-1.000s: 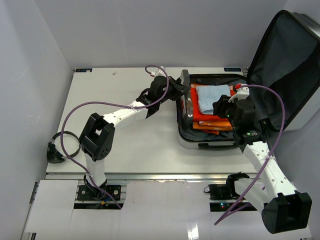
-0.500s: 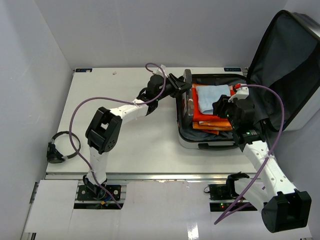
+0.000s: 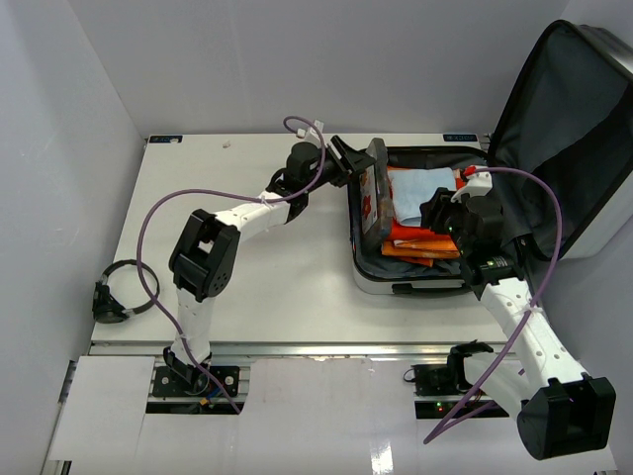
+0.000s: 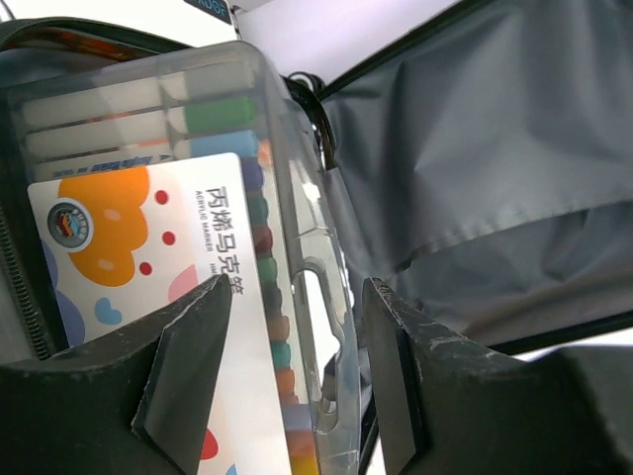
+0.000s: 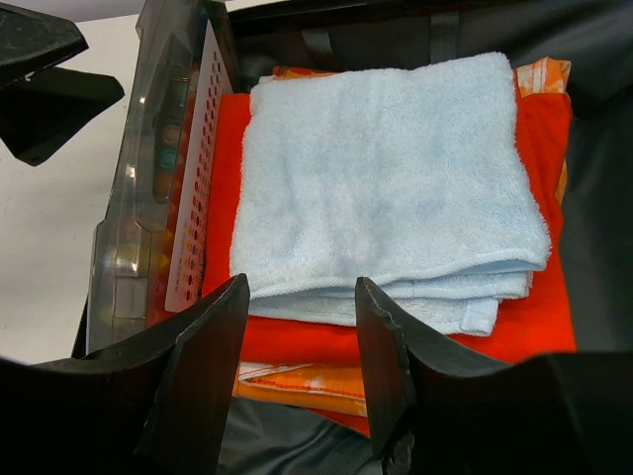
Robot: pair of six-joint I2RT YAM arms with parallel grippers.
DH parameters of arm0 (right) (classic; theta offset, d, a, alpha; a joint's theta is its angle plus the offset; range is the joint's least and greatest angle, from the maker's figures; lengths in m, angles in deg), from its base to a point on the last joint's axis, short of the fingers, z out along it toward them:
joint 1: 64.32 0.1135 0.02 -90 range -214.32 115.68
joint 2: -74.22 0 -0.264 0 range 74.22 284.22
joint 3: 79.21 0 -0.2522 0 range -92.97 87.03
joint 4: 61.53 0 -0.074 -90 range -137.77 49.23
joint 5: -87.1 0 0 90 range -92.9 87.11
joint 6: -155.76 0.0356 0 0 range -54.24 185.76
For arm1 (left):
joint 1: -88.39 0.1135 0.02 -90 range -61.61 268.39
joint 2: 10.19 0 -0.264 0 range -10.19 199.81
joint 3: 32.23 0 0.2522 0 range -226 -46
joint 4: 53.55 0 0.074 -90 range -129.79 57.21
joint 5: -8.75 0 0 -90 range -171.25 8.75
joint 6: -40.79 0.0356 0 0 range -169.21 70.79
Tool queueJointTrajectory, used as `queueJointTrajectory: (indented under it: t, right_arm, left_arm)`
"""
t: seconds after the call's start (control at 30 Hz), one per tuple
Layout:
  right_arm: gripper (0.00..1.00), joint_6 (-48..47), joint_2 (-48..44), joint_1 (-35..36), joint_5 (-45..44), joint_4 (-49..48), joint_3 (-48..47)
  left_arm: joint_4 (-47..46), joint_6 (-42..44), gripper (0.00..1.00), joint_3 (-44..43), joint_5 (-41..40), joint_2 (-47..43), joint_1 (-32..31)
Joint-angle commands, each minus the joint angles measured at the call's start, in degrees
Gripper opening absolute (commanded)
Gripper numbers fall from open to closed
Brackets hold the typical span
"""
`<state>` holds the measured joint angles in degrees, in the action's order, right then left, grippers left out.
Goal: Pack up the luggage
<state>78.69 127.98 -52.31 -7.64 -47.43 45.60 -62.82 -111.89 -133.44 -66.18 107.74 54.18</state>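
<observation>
1. The suitcase [image 3: 407, 287] is seen lying open on the right part of the table [image 3: 247, 277]. Its opening is turned upward and its lid [image 3: 564, 129] is raised at the right side.
2. Its long axis is judged to run from the table's near edge toward the far edge, along the hinge, though this cannot be told for certain.
3. Inside, a folded blue towel [image 3: 420, 186] is stacked on orange clothes [image 3: 415, 242]. A clear marker box [image 3: 373, 190] is stood on edge, tilted, at the left wall.
4. The left gripper [image 3: 343, 160] is placed just beside that box with its jaws spread wide, and nothing is gripped.
5. The right gripper [image 3: 442, 213] is held over the towel, jaws about half apart, with nothing between them.
6. The step in hand is judged to be the stowing of the marker box. Next, the box would need to be tipped flat or pressed down so that the lid can be shut.
</observation>
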Motion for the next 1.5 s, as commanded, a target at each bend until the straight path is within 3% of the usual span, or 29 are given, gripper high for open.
queueJointTrajectory:
  t: [0.0, 0.13, 0.23, 0.3, 0.4, 0.67, 1.03, 1.3, 1.47]
  right_arm:
    - [0.53, -0.53, 0.14, -0.21, 0.64, -1.32, -0.25]
    - [0.36, -1.12, 1.13, -0.23, 4.88, -1.11, -1.78]
    - [0.21, -1.33, 3.33, -0.23, 16.39, -5.52, -3.63]
    - [0.17, -1.41, 6.71, 0.1, 22.27, -8.24, -5.84]
    - [0.16, -2.79, 11.9, 0.82, 27.12, -8.21, -10.66]
    - [0.15, -4.32, 26.68, 0.82, 37.94, -8.67, -21.98]
    - [0.13, -3.73, 45.98, -0.92, 31.96, -3.55, -35.02]
    - [0.13, -3.1, 46.13, -1.11, 26.6, -3.69, -32.04]
    - [0.14, -3.53, 43.33, -1.11, 27.7, -2.26, -32.43]
  left_arm:
    - [2.16, 7.82, 0.65, -3.24, 1.21, -2.93, -0.06]
    - [7.0, 17.72, 0.65, -3.25, -2.42, -6.53, -0.04]
    - [11.82, 23.08, 0.65, -1.74, -8.97, -10.92, 0.6]
    - [14.32, 24.76, 0.67, -0.62, -11.31, -13.33, 1.72]
    - [16.96, 27.29, 0.68, 2.73, -13.24, -17.31, 3.01]
    - [12.55, 32.0, 0.72, 17.77, -21.74, -27.67, 3.9]
    - [7.75, 34.02, 0.72, 27.39, -21.63, -32.47, 6.08]
    - [6.05, 33.5, 0.72, 30.33, -21.15, -33.75, 7.77]
    - [5.67, 32.57, 0.72, 31.2, -21.41, -34.92, 8.75]
